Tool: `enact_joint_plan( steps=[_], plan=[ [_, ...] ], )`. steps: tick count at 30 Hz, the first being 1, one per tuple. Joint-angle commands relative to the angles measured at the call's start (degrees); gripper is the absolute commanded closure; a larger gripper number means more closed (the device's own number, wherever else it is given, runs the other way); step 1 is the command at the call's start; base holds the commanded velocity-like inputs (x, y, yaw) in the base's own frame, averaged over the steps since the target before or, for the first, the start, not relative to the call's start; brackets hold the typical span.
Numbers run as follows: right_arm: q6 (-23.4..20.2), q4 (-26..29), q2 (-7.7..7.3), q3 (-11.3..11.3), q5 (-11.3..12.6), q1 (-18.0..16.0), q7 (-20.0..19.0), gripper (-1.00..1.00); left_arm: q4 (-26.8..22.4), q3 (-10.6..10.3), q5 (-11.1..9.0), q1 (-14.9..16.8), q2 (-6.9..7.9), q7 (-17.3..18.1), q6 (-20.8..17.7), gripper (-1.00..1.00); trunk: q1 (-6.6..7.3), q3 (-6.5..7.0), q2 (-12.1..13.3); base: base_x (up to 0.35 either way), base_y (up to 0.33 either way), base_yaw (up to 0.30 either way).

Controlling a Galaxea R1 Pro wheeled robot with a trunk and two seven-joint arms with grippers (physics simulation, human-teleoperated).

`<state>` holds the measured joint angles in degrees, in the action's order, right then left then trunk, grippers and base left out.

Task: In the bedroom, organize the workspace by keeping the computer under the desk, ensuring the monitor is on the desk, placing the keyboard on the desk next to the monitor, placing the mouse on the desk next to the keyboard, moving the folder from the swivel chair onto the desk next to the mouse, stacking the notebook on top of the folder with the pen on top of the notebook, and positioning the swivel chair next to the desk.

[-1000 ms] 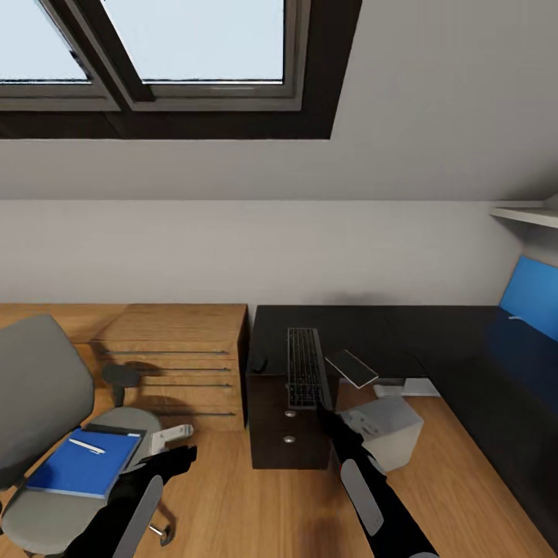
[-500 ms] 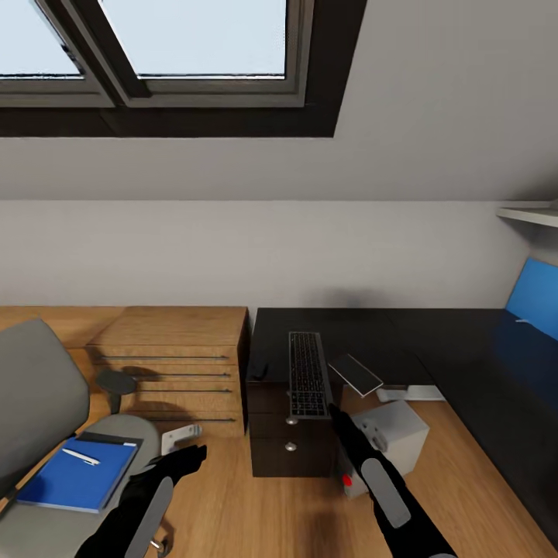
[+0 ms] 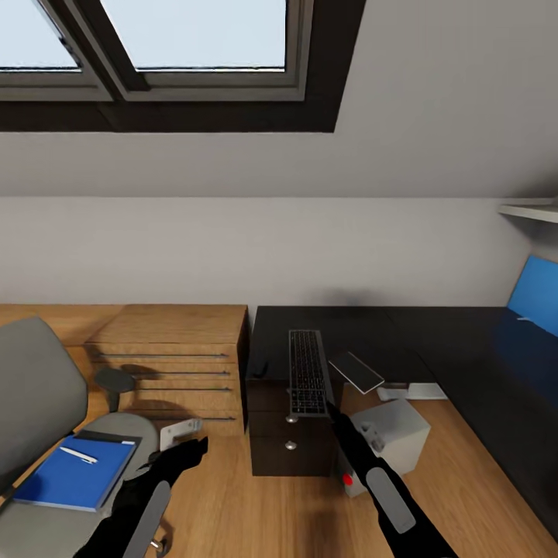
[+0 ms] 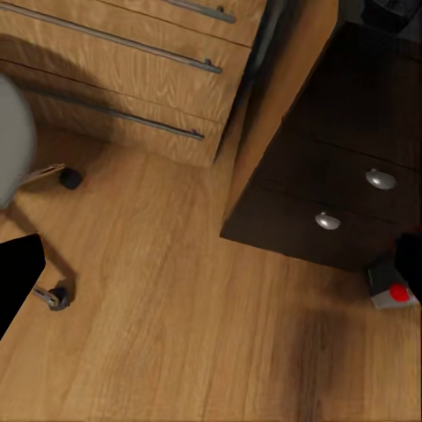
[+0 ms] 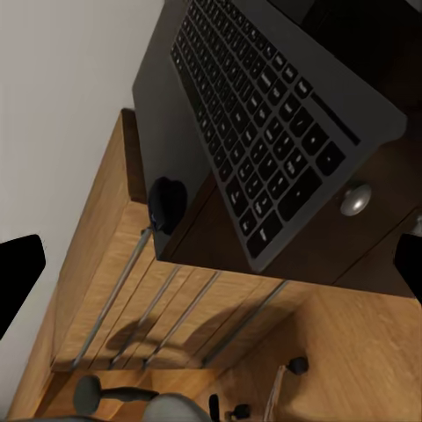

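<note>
1. The keyboard (image 3: 308,370) is a flat black slab of small square keys. It lies on the dark desk (image 3: 372,329), with its near end jutting past the edge above two round metal drawer knobs (image 5: 355,199).
2. The dark, rounded mouse (image 5: 166,203) sits on the desk corner, just beside the keyboard.
3. The blue folder (image 3: 74,471) with a white pen (image 3: 79,454) on top rests on the grey padded swivel chair (image 3: 39,403).
4. The white boxy computer (image 3: 395,434) stands on the wood-grain floor by the desk.
5. The right gripper (image 3: 332,411) reaches toward the keyboard's near end, fingers spread apart; the left gripper (image 3: 192,448) hangs open over the floor.
6. No lettering is readable.
</note>
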<state>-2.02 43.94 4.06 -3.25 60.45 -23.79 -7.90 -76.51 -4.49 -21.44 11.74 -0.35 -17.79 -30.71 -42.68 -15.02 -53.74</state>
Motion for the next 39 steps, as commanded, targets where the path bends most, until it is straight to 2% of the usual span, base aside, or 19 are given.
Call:
enact_joint_plan(
  steps=[1, 5, 9, 18, 28, 34, 36, 39],
  plan=[
    [-0.18, 0.02, -0.06, 0.03, 0.55, -0.03, -0.15, -1.0, -1.31, -0.23, -0.6, -0.7, 0.01, -0.53, -0.19, -1.0, -0.23, -0.26, -0.47, 0.0, 0.0, 0.0],
    [-0.24, 0.05, -0.89, 0.2, 0.58, -0.03, -0.18, -1.0, -6.37, -2.26, -0.62, -4.11, 0.12, -0.5, -0.29, -1.0, -1.11, -0.98, -2.07, 0.0, 0.0, 0.0],
    [-0.34, 0.04, -1.41, 0.42, 0.65, -0.03, -0.19, -1.0, -7.57, -2.99, -0.62, -5.01, 0.17, -0.52, -0.3, -1.0, -1.99, -1.7, -3.68, 0.0, 0.0, 0.0],
    [-0.4, -0.43, -1.42, 0.51, 0.72, -0.03, -0.01, -1.0, -6.9, -3.15, -0.62, -5.15, 0.18, -0.62, -0.15, -1.0, -3.97, -3.31, -7.28, 0.0, 0.0, 0.0],
    [-0.67, -5.53, -1.43, 0.46, 0.79, -0.22, -0.01, -1.0, -6.82, -3.15, -0.6, -5.15, 0.18, -0.76, -0.02, -1.0, -6.16, -5.11, -11.3, 0.0, 0.0, 0.0],
    [-3.46, -10.4, -1.5, 0.64, 0.74, -0.88, -0.22, -1.0, -6.81, -3.15, -0.53, -5.15, 0.12, -0.84, 0.03, -1.0, -7.48, -6.18, -13.7, 0.0, 0.0, 0.0],
    [-3.54, -10.55, -1.51, 0.75, 0.71, -0.98, -0.57, -1.0, -6.7, -3.15, -0.53, -5.15, 0.12, -0.84, 0.03, -1.0, -7.92, -6.54, -14.5, 0.0, 0.0, 0.0],
    [-3.48, -10.6, -1.45, 0.81, 0.65, -1.05, -3.32, -1.0, -6.28, -3.21, -0.53, -5.15, 0.1, -0.89, 0.07, -1.0, -8.58, -7.08, -15.71, 0.0, 0.0, 0.0]
  ],
)
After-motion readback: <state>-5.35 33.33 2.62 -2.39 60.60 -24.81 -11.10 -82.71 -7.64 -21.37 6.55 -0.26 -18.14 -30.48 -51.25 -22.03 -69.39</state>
